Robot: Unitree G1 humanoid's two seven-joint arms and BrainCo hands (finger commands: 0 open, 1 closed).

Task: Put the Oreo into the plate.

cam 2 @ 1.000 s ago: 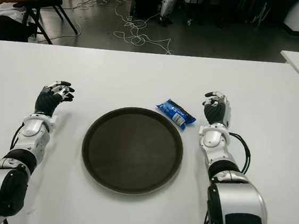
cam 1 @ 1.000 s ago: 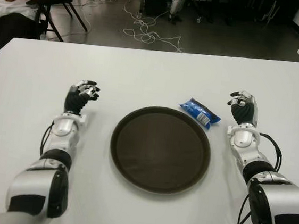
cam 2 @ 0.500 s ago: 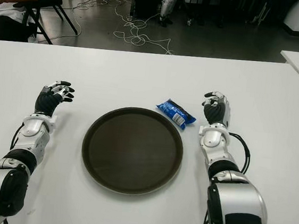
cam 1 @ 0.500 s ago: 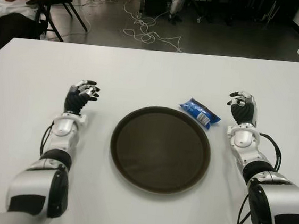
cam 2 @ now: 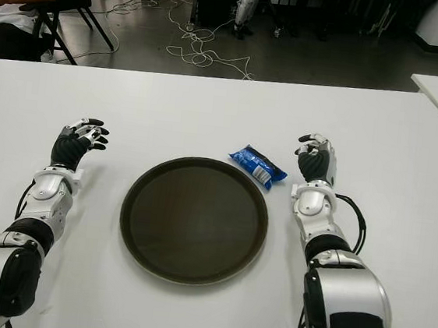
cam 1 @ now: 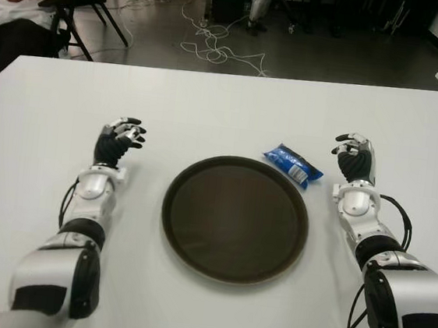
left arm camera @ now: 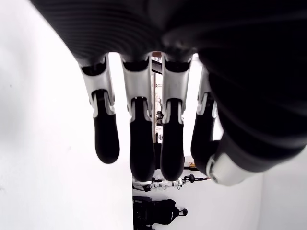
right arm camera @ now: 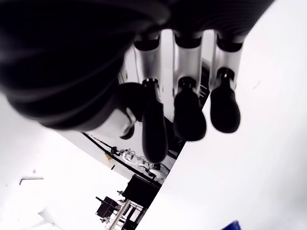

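Right of centre in the left eye view, the Oreo [cam 1: 292, 165], a blue packet, lies flat on the white table [cam 1: 225, 102], just off the upper-right rim of the dark plate [cam 1: 234, 217] and not in it yet, so I judge nothing is done so far. My right hand [cam 1: 355, 156] shows just right of the packet, fingers loosely spread and holding nothing, which makes it the obvious one for the short carry. My left hand [cam 1: 120, 134] shows at left, well apart from the plate, fingers relaxed and empty, out of the way.
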